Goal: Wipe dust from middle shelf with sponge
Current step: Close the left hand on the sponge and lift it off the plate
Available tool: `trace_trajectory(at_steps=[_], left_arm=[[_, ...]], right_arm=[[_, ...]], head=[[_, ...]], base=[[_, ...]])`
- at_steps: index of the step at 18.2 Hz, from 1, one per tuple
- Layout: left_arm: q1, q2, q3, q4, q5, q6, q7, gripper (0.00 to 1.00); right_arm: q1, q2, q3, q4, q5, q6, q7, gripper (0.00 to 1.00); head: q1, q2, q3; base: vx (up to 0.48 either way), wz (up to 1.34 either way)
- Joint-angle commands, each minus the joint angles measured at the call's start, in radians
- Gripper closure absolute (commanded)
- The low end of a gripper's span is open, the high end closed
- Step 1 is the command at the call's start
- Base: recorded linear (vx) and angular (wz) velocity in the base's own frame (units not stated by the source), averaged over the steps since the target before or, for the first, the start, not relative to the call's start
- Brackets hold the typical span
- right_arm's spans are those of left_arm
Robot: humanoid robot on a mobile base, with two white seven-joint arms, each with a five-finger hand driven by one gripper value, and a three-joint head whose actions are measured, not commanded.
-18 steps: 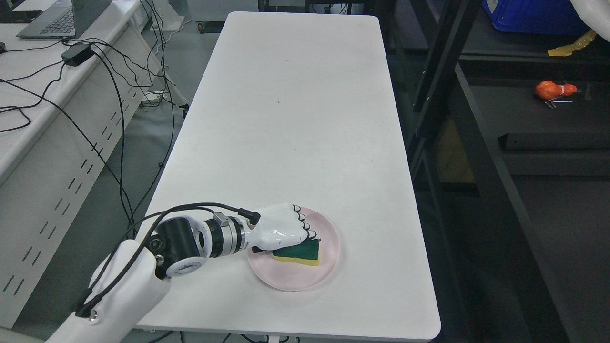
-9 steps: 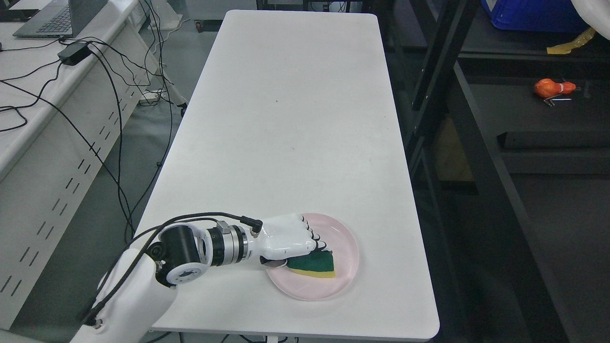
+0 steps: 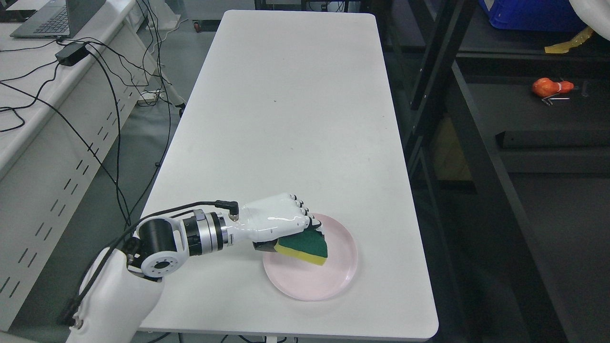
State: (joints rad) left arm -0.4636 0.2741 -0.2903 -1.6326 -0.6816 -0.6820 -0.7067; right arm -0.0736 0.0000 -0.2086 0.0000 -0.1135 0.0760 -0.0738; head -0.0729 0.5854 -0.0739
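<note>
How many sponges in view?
1. The sponge is gripped in the left hand, above the plate at the table's near end. The shelves at right are dark; more could be hidden.

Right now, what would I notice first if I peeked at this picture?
First, the white left hand near the table's front edge, its fingers gripping a green and yellow sponge over a pink plate. Then a small orange thing on the dark shelf at the right.

Beyond the pink plate [image 3: 333, 281], the white table [image 3: 290, 119] lies bare to its far edge, open for a hand. Right of the plate, the black shelf frame [image 3: 431, 90] stands just beside the table's edge.
</note>
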Motion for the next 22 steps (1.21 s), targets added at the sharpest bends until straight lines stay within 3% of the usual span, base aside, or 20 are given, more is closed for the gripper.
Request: trace_trajectory(at_steps=[1, 6, 12, 17, 22], left_arm=[[0.013, -0.044, 0.226, -0.027, 0.083, -0.047, -0.025, 1.0], [-0.033, -0.047, 0.244, -0.044, 0.157, -0.056, -0.027, 1.0], [-0.081, -0.104, 0.257, -0.072, 0.177, -0.103, -0.027, 1.0], [-0.072, -0.168, 0.255, -0.07, 0.175, -0.103, -0.025, 1.0], [-0.021, -0.167, 0.264, -0.067, 0.175, -0.103, -0.02, 1.0]], right_arm=[[0.0, -0.017, 0.001, -0.017, 0.0, 0.001, 0.0, 0.0], [0.0, -0.017, 0.0, -0.017, 0.0, 0.001, 0.0, 0.0], [0.0, -0.017, 0.0, -0.017, 0.0, 0.001, 0.0, 0.0], [0.0, -0.017, 0.0, -0.017, 0.0, 0.001, 0.0, 0.0], [0.0, -0.017, 0.0, -0.017, 0.0, 0.001, 0.0, 0.0]], head=[[0.0, 0.0, 0.0], [0.0, 0.0, 0.0], [0.0, 0.0, 0.0], [0.0, 0.0, 0.0], [0.0, 0.0, 0.0]], base=[[0.0, 0.0], [0.0, 0.0], [0.0, 0.0], [0.0, 0.0], [0.0, 0.0]])
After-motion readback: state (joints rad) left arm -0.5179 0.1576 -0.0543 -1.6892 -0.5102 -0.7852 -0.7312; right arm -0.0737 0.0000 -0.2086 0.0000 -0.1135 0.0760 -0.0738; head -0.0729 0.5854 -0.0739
